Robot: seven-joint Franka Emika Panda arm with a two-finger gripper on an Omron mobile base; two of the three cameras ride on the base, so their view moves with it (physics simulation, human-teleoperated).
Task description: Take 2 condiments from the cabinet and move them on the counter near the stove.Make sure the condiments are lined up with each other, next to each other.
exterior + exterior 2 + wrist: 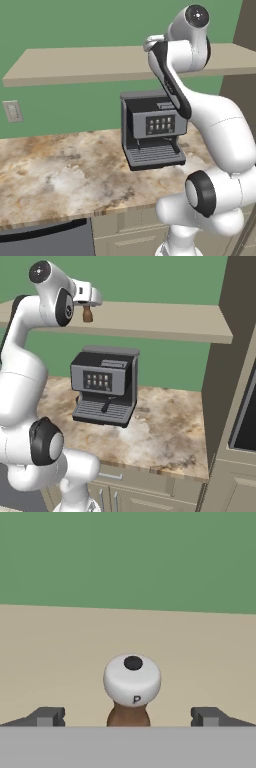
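A brown shaker [131, 687] with a pale top is standing upright on the tan shelf [60, 657], centred between the wide-open fingers [46, 716], touching neither

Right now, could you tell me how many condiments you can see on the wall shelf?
1: a brown shaker with a pale top stands on the shelf, between the open gripper fingertips. Another may be hidden behind the arm.
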